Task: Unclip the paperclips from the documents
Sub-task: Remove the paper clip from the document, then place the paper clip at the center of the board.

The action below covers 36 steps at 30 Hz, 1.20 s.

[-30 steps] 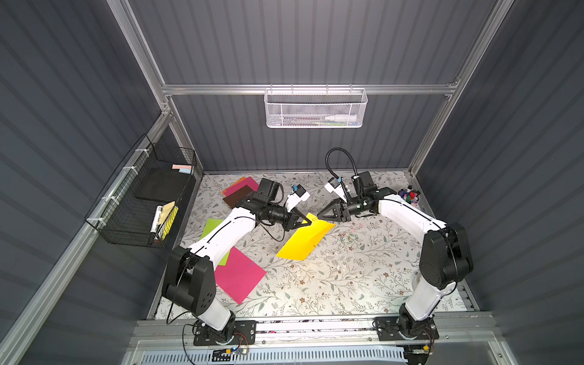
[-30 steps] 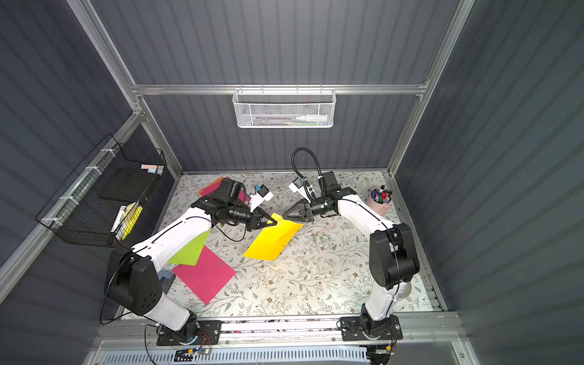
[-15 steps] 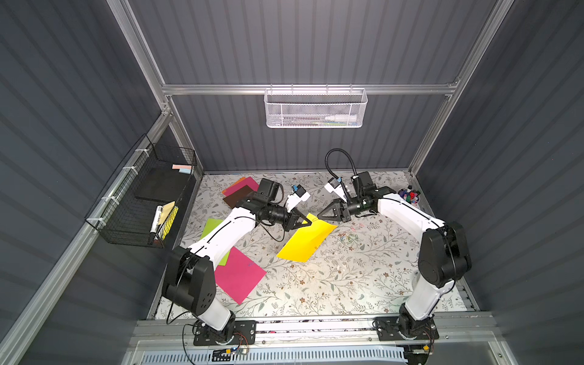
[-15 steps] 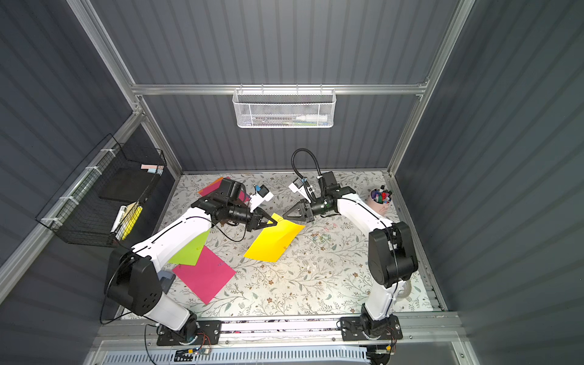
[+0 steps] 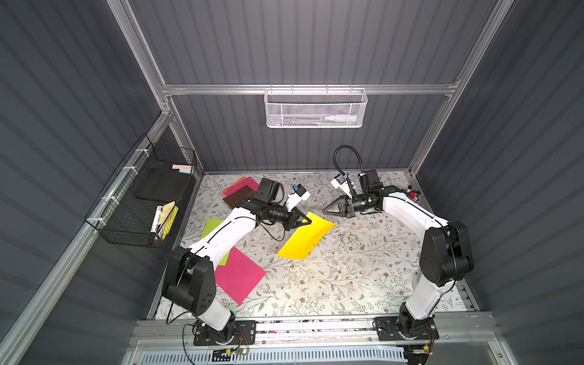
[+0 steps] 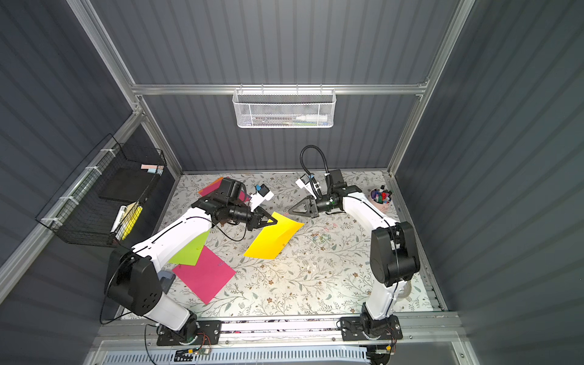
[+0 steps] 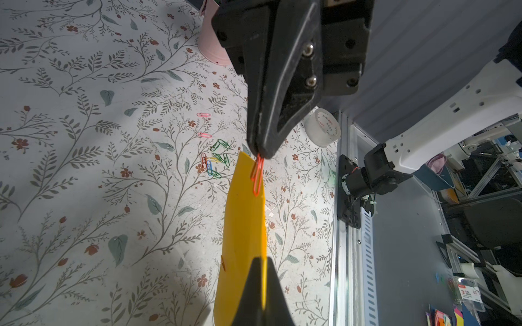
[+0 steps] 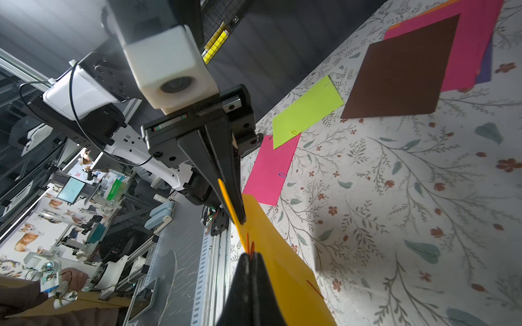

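Left wrist view: yellow document [image 7: 243,211] pinched at edge by left fingers [image 7: 258,273], 1 end raised off worktop [image 7: 84,169]. Orange paperclip [image 7: 257,176] pulled off document's far edge, clamped between right fingers [image 7: 262,146]. Loose paperclips [image 7: 216,161] heaped on worktop nearby.

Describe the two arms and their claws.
The left arm and right arm have white links between black joints. The left claw and right claw are black, triangular, tapering to points. Each wrist carries a white camera block. A thick black cable loops above the right arm; a thin one hangs under the left.
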Motion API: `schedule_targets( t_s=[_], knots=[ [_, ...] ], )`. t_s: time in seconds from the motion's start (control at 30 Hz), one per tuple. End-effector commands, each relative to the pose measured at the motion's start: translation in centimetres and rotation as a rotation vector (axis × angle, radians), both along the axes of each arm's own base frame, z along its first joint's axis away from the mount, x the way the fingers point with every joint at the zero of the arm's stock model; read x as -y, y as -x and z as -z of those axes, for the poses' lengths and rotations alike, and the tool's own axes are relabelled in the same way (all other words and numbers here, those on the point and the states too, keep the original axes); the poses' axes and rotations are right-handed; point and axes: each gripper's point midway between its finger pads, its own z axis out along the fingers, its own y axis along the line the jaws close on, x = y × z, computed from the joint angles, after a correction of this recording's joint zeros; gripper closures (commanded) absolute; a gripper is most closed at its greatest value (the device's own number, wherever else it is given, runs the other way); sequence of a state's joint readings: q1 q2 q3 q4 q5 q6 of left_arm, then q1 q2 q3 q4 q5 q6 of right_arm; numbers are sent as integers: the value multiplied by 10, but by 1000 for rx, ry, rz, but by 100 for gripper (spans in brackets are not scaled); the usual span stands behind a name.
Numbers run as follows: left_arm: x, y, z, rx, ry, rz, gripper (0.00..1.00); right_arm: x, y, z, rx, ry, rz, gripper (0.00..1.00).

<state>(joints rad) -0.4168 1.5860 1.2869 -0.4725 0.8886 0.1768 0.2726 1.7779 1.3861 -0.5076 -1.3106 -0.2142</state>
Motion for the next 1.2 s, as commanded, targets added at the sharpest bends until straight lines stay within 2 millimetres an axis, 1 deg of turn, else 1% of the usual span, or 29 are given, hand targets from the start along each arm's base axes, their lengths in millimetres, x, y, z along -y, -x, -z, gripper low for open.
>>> schedule_targets(
  t_s=[0.0,0.03,0.07,0.13,0.17,0.2,0.27,0.33,0.37,0.43,0.53,0.6,0.63,0.7,0.77,0.8,0.87,0.9,1.0,1.03,1.07,1.13,1.17],
  knots=[
    [-3,1,4,-18,-19,-11,100,9,-14,8,-11,50,77,100],
    [-3,3,3,-23,-18,-2,100,14,-21,16,-30,88,119,100],
    [-2,5,-1,-25,-5,10,100,23,-29,27,-66,132,176,100],
    [-2,2,-10,-4,2,7,100,43,-45,51,-126,202,297,100],
    [-1,1,-17,11,10,5,100,56,-48,67,-170,237,362,100],
    [0,0,-23,26,19,6,100,65,-49,79,-198,260,404,100],
    [1,-1,-41,74,51,4,100,81,-44,107,-262,356,468,100],
    [3,-3,-60,115,98,-9,100,91,-36,131,-310,451,495,100],
    [3,-3,-67,132,121,-12,100,97,-28,143,-355,504,504,100],
    [4,-4,-75,167,150,-14,100,107,-21,162,-397,587,531,100],
    [4,-4,-86,220,183,-8,100,113,-13,180,-443,650,537,100],
    [4,-3,-96,245,215,-9,100,116,-10,186,-460,673,536,99],
    [4,-3,-101,256,230,-9,100,119,-10,190,-463,695,546,94],
    [4,-4,-109,279,243,-11,100,121,-10,191,-455,712,548,87],
    [2,-5,-116,297,253,-12,100,121,-10,190,-433,713,537,70],
    [1,-6,-118,302,257,-12,100,121,-10,188,-422,714,537,65],
    [-2,-6,-124,313,275,-6,100,118,-10,180,-377,691,522,60],
    [-3,-7,-125,315,281,-7,100,116,-11,174,-358,674,511,59],
    [-8,-8,-130,320,301,-1,100,97,-9,144,-227,540,444,57],
    [-9,-8,-131,322,308,2,100,89,-6,129,-188,470,415,57],
    [-11,-8,-132,322,316,7,100,81,-8,111,-119,381,404,57],
    [-13,-7,-135,322,327,11,100,67,0,77,22,193,364,55],
    [-14,-6,-137,323,334,19,100,61,7,61,107,109,344,52]
  ],
)
